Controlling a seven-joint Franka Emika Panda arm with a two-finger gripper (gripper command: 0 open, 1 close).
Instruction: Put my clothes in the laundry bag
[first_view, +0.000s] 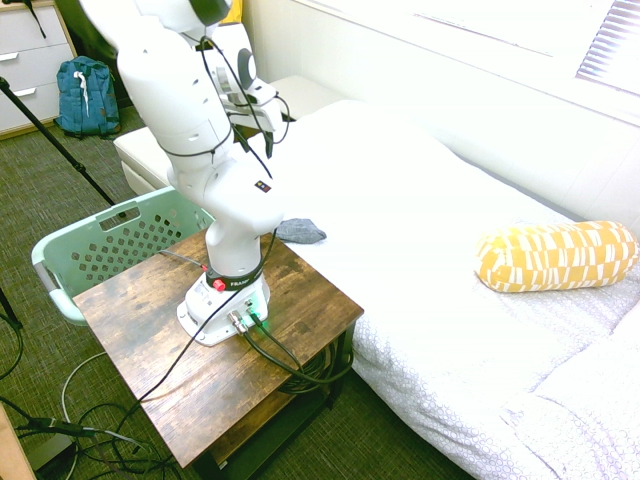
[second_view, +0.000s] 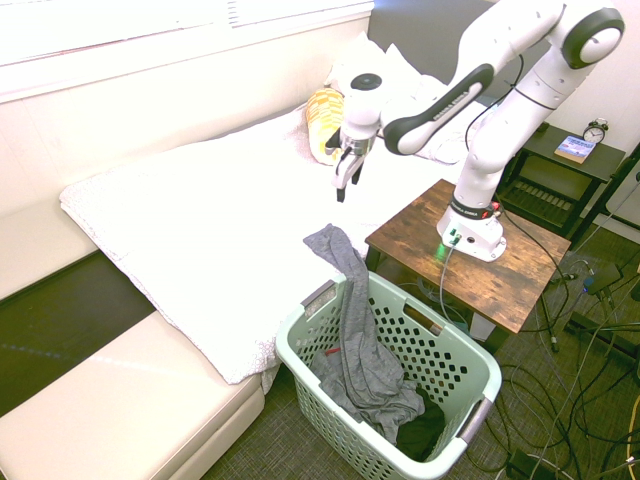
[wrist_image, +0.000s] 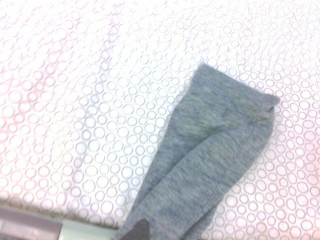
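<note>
- The bed (second_view: 210, 230) is taking up most of the room, covered by a white quilt (wrist_image: 75, 100) printed with small dotted rings, and running along a pale wall under a window.
- A yellow patterned bolster pillow (first_view: 556, 255) is lying on the quilt toward the head of the bed.
- The gripper (second_view: 347, 178) is hanging over the quilt, pointing down, its two fingers standing apart with nothing between them.
- The clothes (second_view: 358, 345), a grey-blue garment, are draping over the rim of the laundry bag (second_view: 470, 350): most of the fabric is lying inside, while one end (wrist_image: 210, 150) is resting flat on the bed's edge.
- The laundry bag, a mint-green perforated basket, is standing on dark carpet (first_view: 60, 200), just beside the bed and the wooden table (first_view: 150, 350) that carries the arm.
- Something dark is lying at the bottom of the basket under the garment; I cannot tell what it is.
- A blue backpack (first_view: 85, 95) is leaning against white drawers (first_view: 30, 60) across the room.
- A small alarm clock (second_view: 595, 130) is sitting on a dark side table behind the arm.
</note>
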